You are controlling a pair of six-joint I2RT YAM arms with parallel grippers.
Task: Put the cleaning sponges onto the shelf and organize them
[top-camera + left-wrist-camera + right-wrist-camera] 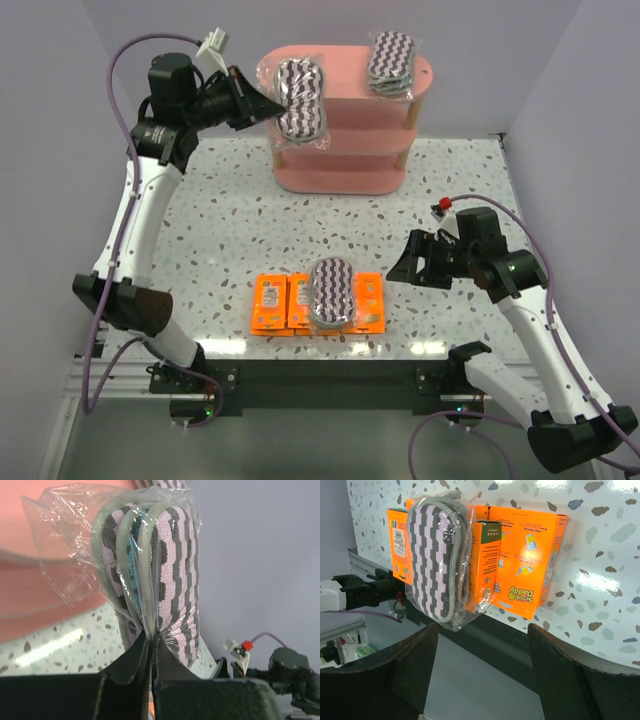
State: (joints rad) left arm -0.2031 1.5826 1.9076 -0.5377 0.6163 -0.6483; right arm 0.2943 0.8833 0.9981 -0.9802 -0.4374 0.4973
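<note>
sponge pack | left jaws clamped on it | right jaws wide apart

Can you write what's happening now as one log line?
left end effector: shut on zigzag pack | by shelf | right end effector: open, empty

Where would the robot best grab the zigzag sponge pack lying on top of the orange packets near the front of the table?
Probably across its narrow middle, coming straight down from above. The zigzag pack lies flat on the orange packets with its long axis running front to back, so its two long rounded sides are free for the fingers. The open right gripper is nearest.
</note>
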